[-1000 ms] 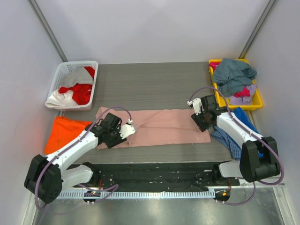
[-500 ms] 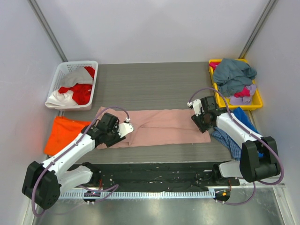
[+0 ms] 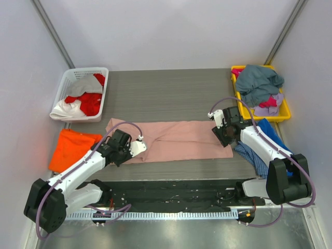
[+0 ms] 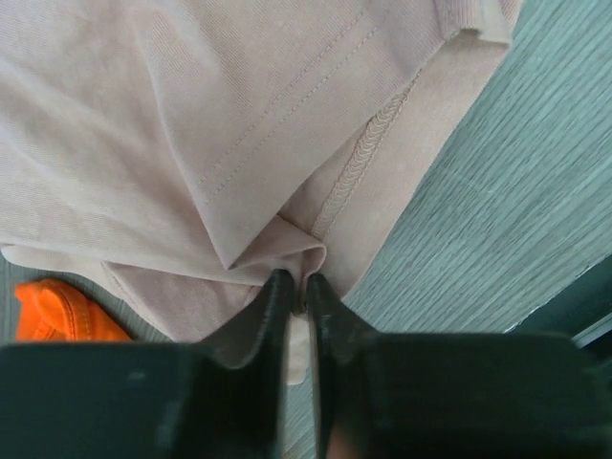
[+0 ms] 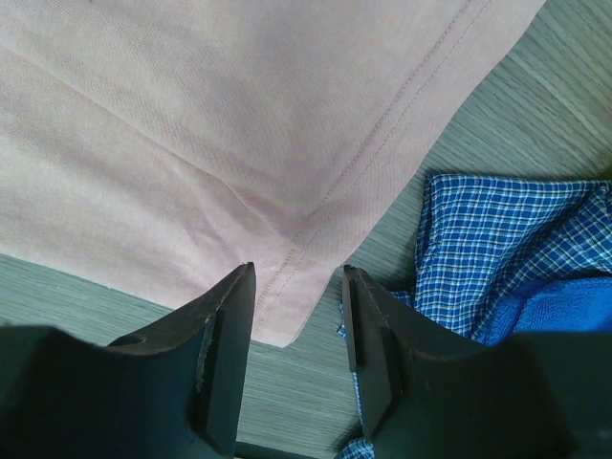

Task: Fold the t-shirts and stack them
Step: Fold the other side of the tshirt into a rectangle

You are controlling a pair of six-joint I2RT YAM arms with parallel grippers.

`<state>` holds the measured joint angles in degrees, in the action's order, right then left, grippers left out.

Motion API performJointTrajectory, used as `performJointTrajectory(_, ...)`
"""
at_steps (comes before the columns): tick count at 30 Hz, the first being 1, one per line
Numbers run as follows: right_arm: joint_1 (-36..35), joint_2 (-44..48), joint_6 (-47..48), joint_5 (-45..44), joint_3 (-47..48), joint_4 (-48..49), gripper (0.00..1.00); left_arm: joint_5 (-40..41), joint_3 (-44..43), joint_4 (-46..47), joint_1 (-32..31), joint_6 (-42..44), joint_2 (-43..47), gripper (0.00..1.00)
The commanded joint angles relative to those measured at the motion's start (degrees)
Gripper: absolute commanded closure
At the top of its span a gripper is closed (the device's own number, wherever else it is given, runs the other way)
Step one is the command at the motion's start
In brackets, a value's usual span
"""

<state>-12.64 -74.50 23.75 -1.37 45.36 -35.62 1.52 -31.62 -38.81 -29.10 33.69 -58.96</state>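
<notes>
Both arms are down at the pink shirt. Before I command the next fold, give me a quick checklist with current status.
1. Left gripper shut on the pink t-shirt: ok, a fold of its left end is pinched between the fingers.
2. Right gripper gripping the right-hand corner: not ok, it is open, with its fingers straddling the hem corner.
3. Blue checked cloth clear of the right gripper: cannot tell, it lies right beside one finger.
4. Orange t-shirt out of the left grip: ok, it lies outside the fingers, beside the pink one.
5. Pink t-shirt flat: not ok, its left end is rumpled and folded over.
</notes>
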Motion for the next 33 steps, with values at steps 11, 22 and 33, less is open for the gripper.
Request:
performJointTrajectory(11,-0.27,1.55,-0.46,-0.13,-0.1,0.55,0.51,3.4,-1.25,-3.73,0.36,-0.38,7.01,1.0)
performJointTrajectory(22,-0.27,1.11,-0.63,0.4,0.6,0.37,0.51,8.41,-1.08,-9.09,0.36,1.29,13.08,0.99)
performJointTrajectory(33,-0.19,1.73,-0.54,0.49,0.16,0.2,0.51,7.01,-1.69,-8.92,0.36,1.29,13.17,0.66)
